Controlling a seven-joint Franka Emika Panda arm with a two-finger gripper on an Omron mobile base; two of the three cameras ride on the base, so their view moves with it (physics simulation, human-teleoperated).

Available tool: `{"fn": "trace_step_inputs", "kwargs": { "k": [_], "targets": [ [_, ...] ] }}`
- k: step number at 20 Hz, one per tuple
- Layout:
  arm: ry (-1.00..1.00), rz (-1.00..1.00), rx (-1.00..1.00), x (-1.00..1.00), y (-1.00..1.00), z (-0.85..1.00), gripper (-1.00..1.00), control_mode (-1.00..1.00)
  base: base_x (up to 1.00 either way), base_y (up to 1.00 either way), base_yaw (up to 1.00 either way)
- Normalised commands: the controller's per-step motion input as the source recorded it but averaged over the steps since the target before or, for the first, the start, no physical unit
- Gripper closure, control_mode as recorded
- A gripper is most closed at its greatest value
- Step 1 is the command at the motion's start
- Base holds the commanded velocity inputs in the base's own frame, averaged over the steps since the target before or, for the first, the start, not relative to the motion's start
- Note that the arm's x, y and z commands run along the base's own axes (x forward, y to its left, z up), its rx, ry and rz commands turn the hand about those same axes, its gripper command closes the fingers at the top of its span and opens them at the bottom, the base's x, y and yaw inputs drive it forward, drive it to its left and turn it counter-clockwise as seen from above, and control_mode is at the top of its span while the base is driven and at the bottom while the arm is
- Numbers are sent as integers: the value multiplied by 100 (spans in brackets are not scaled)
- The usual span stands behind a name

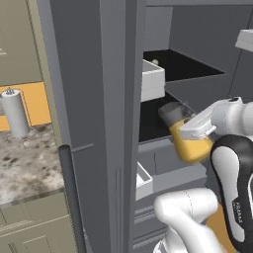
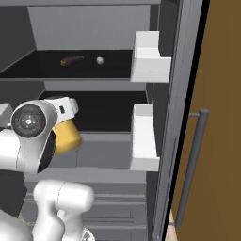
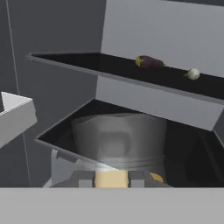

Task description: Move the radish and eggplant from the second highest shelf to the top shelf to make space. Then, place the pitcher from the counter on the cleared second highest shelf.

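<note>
Grey fridge interior, door open. Eggplant (image 2: 71, 60) and radish (image 2: 100, 60) already lie on the top shelf (image 2: 28, 77). End effector (image 1: 190, 129) is clamped on the pitcher (image 1: 190, 146), held tilted at the front edge of the second highest shelf (image 2: 108, 131). Risks: base clipping that edge; rim striking the shelf above; pitcher tipping on release.

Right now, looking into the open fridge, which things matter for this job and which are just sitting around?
Part of the job:
- pitcher, held in the shut fingers at the front of the second highest shelf
- eggplant and radish, both on the top shelf

Just lying about:
- white door bins
- white paper towel roll on the counter
</note>
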Motion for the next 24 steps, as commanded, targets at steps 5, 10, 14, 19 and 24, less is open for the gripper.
{"fn": "trace_step_inputs", "kwargs": {
  "k": [5,10,14,19,24],
  "targets": [
    [-10,-3,7,60,1,-37,100,-100,0,0,0],
    [-8,-8,18,50,0,-35,100,-100,0,0,0],
    [-9,-9,19,40,5,-28,100,-100,0,0,0],
    [-9,-5,18,33,4,-15,100,-100,0,0,0],
    [-8,0,11,28,0,-13,100,-100,0,0,0]
  ]
}}
